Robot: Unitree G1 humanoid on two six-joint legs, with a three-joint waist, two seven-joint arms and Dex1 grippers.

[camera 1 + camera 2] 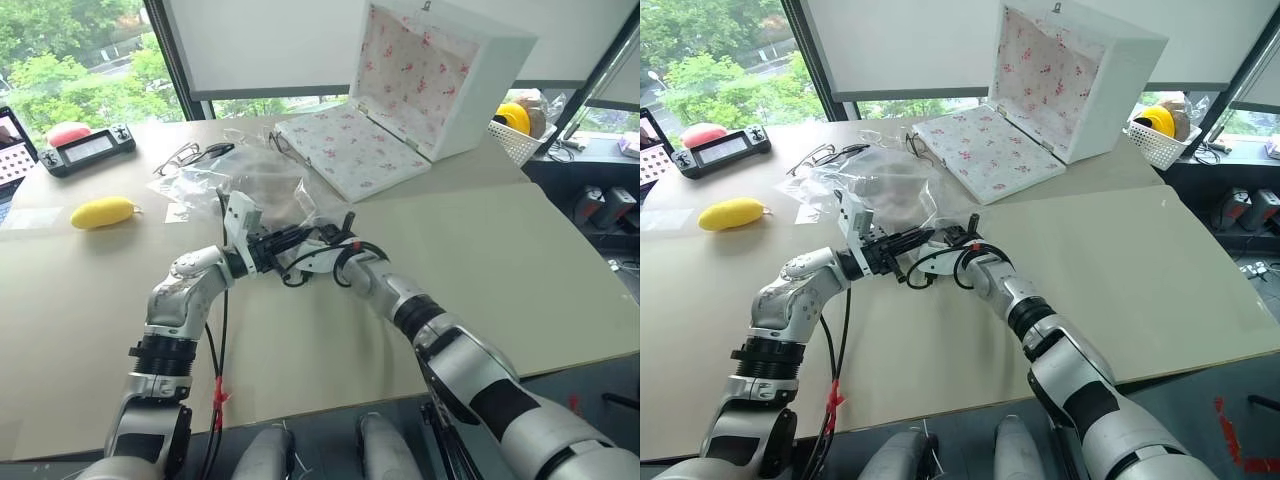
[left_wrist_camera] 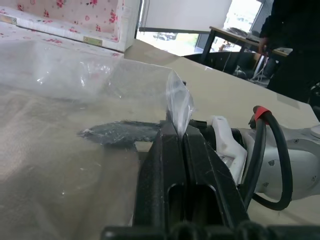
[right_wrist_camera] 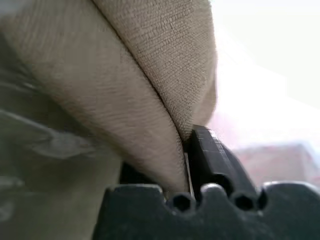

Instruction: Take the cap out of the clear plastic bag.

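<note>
1. Now, the tabletop (image 1: 500, 270) is taken first: a broad beige surface, with the work being done near its middle, just in front of the robot.
2. Behind that, a white box (image 1: 430, 90) is seen standing open, its floral lining shown and its lid laid flat toward the bag; it is left well out of play.
3. The clear plastic bag (image 1: 875, 185) is spread crumpled on the tabletop, between the box and the two arms, and its near edge is lifted.
4. The cap (image 3: 125, 85) is kept inside the bag as a pale tan mass under the film, so the task is judged barely begun.
5. The left hand (image 2: 182, 145) is clamped shut on a pinch of the bag's film, which stands up in a peak between the fingers; the bag is probably being anchored so that it does not follow the cap.
6. The right hand (image 1: 940, 243) is closed on a fold of the tan fabric, at the bag's mouth and right beside the left hand, seemingly for a pull outward.
7. Smallest, a yellow lemon-shaped object (image 1: 103, 212) is left far to the left.
</note>
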